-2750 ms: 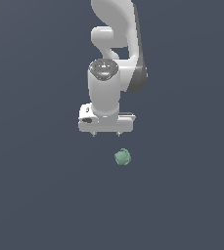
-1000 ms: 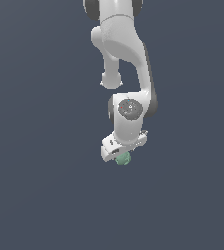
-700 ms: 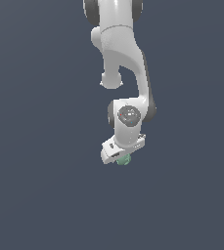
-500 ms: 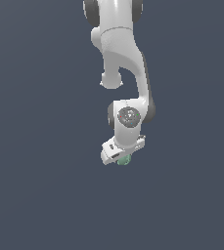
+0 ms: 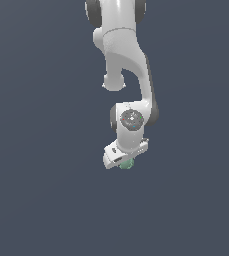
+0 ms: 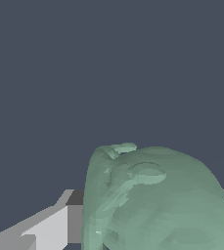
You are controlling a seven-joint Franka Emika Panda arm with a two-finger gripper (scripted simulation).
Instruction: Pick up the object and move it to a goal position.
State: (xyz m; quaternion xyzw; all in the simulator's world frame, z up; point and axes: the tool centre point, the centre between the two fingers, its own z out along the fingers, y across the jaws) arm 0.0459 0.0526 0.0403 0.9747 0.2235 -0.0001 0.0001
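Object count: one object [image 6: 157,200], pale mint-green, lumpy and roundish, sitting right at my gripper [image 5: 123,161]; whether my fingers [image 6: 45,229] pinch it, I cannot tell.

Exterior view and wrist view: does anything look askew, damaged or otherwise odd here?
Nothing stands out. The gripper is down over the mint-green blob, which fills the lower right of the wrist view looking intact, beside one finger. Nothing else shows on the plain dark surface.
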